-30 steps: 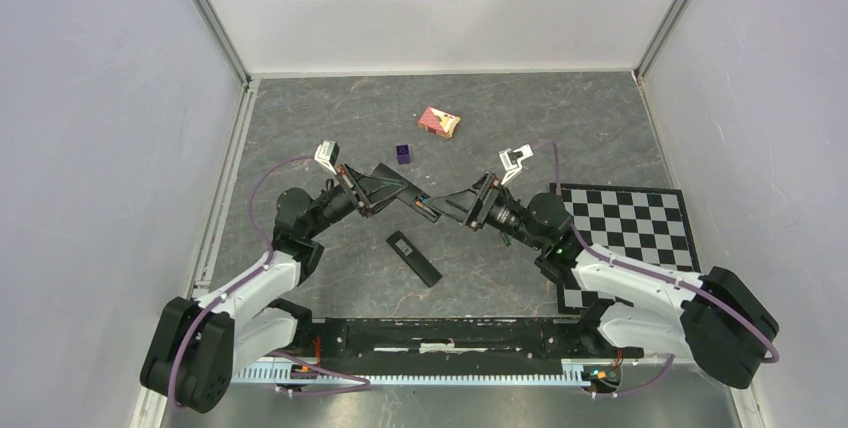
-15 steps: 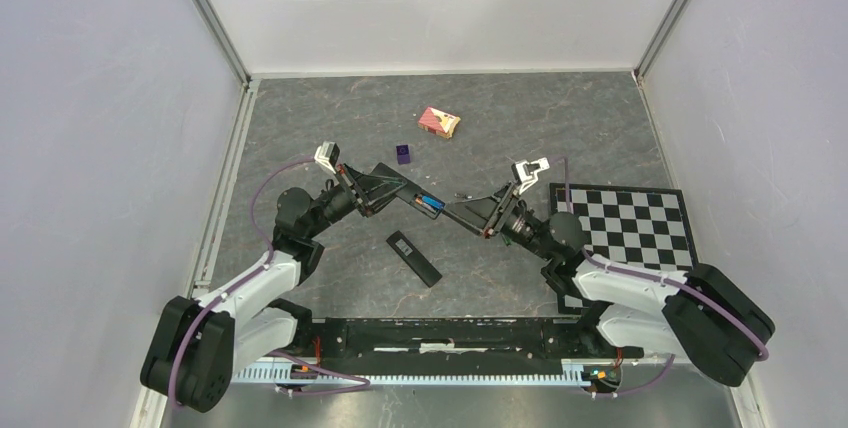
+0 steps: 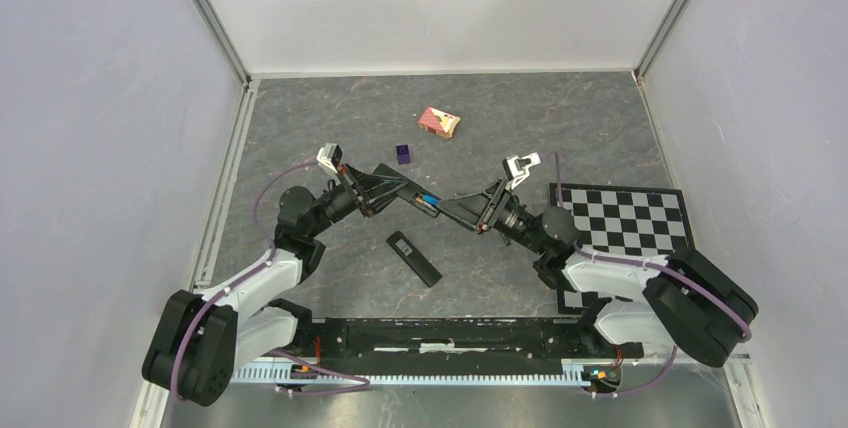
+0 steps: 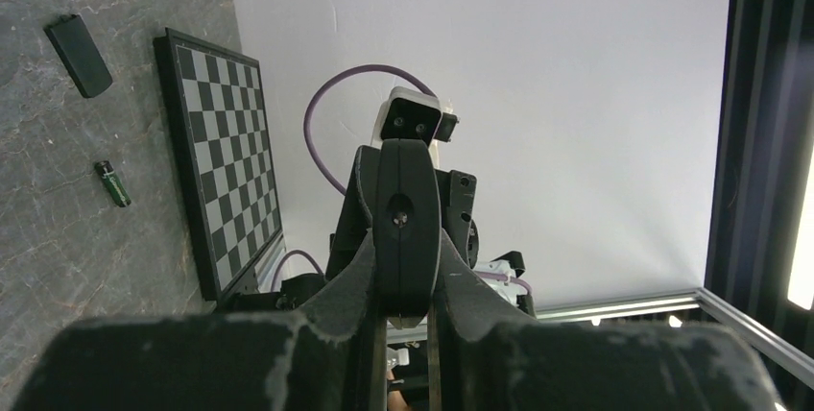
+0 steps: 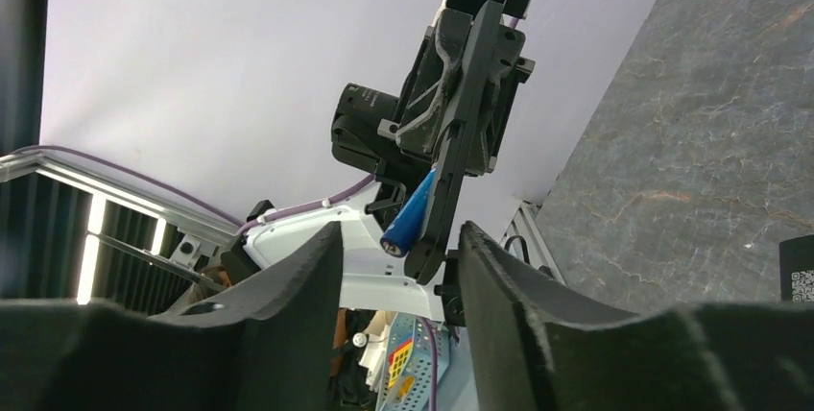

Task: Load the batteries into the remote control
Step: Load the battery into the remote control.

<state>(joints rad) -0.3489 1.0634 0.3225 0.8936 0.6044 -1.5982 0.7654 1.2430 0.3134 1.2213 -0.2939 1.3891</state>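
My left gripper [image 3: 398,188] is shut on the remote control [image 3: 412,194], a slim black bar held above the table. A bright blue battery [image 3: 428,198] lies along the remote's free end. In the right wrist view the remote [image 5: 459,142] points edge-on at the camera with the blue battery [image 5: 408,214] against its side. My right gripper [image 5: 400,236] is open, its fingers either side of that end, with gaps showing. The dark green battery [image 4: 112,183] lies on the table beside the checkerboard mat [image 4: 221,161]. In the left wrist view the remote [image 4: 403,209] sits between the left fingers [image 4: 357,267].
A flat black piece with a pale label [image 3: 413,259] lies on the table in front of the grippers. A purple cube [image 3: 403,154] and a red-and-white box [image 3: 439,122] sit farther back. The checkerboard mat [image 3: 630,223] is on the right. Walls enclose the table.
My right gripper drew back slightly from the remote's end, uncovering the blue battery, and its jaws have narrowed. The left gripper and the remote stayed put.
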